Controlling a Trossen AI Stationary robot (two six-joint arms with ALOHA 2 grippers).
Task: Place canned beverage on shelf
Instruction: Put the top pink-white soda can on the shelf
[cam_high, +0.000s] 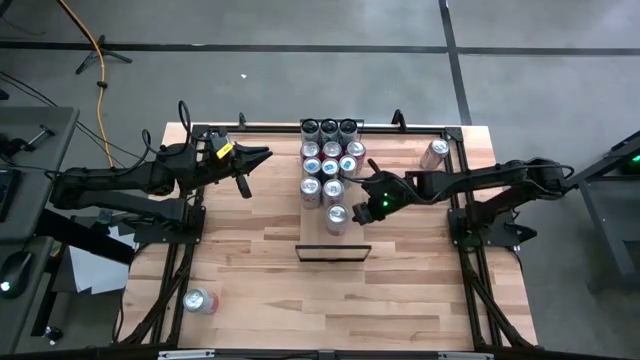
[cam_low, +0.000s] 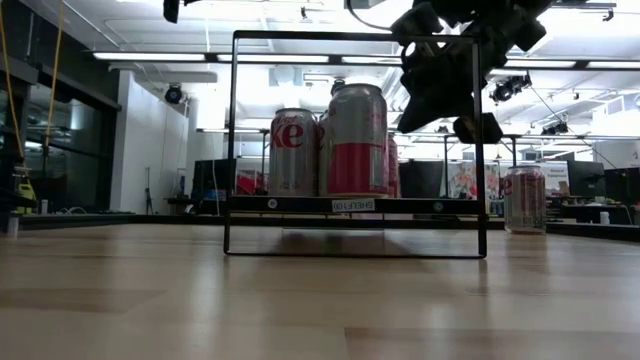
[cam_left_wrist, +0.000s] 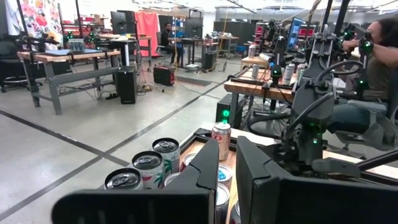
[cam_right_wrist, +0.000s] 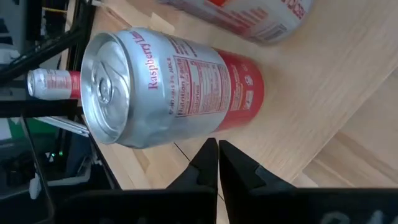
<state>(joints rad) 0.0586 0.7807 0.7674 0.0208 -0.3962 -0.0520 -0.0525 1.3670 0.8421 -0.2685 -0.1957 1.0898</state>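
Note:
The shelf (cam_high: 313, 236) is a pale wood panel with a black end bar (cam_high: 333, 251). It carries several upright cans (cam_high: 329, 150). The nearest is a silver and red Raspberry Lime can (cam_right_wrist: 180, 87), also in the high view (cam_high: 337, 217) and the low view (cam_low: 357, 140). My right gripper (cam_high: 364, 192) is shut and empty. It hovers just to the right of that can, near its top (cam_low: 440, 85); its fingertips (cam_right_wrist: 210, 155) point at the can's side without touching. My left gripper (cam_high: 262, 155) waits at the table's far left, open by a narrow gap (cam_left_wrist: 227, 168).
One can (cam_high: 200, 300) stands on the table at the near left. Another can (cam_high: 435, 153) stands at the far right, also in the low view (cam_low: 525, 200). A black wire frame (cam_low: 232, 150) rises around the shelf's near end. Black rails (cam_high: 468, 290) border the table.

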